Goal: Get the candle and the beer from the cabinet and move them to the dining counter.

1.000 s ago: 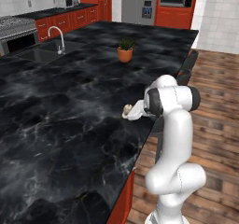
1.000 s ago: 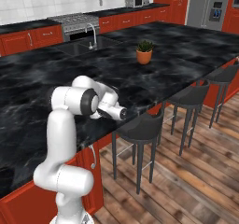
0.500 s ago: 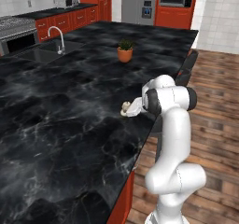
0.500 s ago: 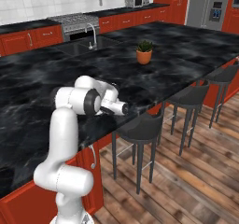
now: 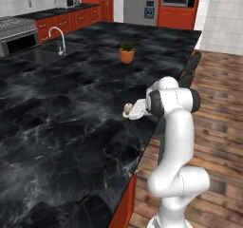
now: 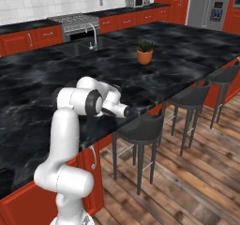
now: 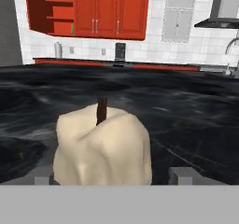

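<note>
The candle (image 7: 101, 146) sits on the black marble tabletop (image 5: 61, 108) near its edge, at the robot's twelve o'clock, between the gripper's (image 7: 112, 174) fingers (image 7: 183, 175). These now stand spread with gaps either side, where half a second ago they looked pinched on it. The placing step seems finished. Next: back straight off, then fetch the green beer (image 7: 72, 29), apparently in the open cabinet (image 7: 49, 10).

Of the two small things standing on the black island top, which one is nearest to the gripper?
The candle, cream-white, right at the gripper near the counter edge; the potted plant stands far off.
</note>
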Motion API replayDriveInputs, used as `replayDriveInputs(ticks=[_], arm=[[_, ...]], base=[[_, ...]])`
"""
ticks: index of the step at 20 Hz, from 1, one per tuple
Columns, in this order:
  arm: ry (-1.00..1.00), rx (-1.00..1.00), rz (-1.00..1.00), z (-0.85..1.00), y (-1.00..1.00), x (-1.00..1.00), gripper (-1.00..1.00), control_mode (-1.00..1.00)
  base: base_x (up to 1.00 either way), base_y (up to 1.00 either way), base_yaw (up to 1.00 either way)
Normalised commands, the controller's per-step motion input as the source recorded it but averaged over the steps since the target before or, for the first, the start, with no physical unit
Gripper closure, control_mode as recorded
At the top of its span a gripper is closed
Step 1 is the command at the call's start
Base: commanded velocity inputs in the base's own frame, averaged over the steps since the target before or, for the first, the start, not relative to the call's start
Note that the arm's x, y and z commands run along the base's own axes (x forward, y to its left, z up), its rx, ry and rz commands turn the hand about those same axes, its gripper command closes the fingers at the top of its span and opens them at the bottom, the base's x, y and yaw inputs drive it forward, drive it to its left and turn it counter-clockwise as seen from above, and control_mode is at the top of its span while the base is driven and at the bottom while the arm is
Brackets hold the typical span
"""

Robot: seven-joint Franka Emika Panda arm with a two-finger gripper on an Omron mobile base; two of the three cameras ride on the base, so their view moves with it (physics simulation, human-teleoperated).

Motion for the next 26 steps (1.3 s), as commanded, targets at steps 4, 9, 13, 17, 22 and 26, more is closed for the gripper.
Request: replayDriveInputs(ticks=[4, 9, 13, 17, 22, 26], arm=[[0.00, 0.01, 0.00, 0.00, 0.00, 0.00, -1.00, -1.00], [0.05, 0.00, 0.00, 0.08, 0.00, 0.00, -1.00, -1.00], [0.09, 0.00, 0.00, 0.35, -0.02, 0.00, -1.00, -1.00], [0.06, 0.00, 0.00, 0.49, -0.08, 0.00, -1.00, -1.00], [0.01, 0.00, 0.00, 0.53, -0.12, 0.00, -1.00, -1.00], [0.00, 0.00, -0.01, 0.70, -0.05, -0.09, -1.00, -1.00]], base=[[0.00, 0.00, 0.00], [0.00, 0.00, 0.00], [0.00, 0.00, 0.00], [0.00, 0.00, 0.00], [0.00, 0.00, 0.00], [0.00, 0.00, 0.00]])
